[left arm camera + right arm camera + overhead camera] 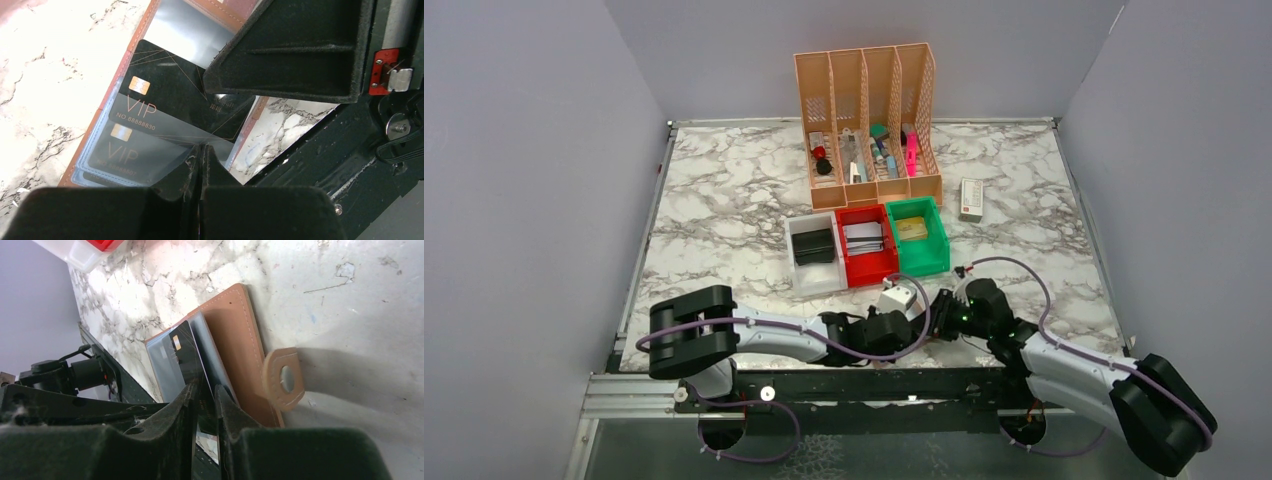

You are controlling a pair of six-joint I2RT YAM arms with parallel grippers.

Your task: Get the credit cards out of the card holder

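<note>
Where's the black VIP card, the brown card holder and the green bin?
black VIP card [175, 95]: left wrist view, middle of its face.
card holder [235, 340]: right wrist view, bare leather flap.
green bin [922, 262]: top view, front wall.

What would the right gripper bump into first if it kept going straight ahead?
Probably the brown card holder, lying right ahead of the right gripper. Its fingers are around a black credit card that sticks out of it. Depth is hard to judge.
</note>
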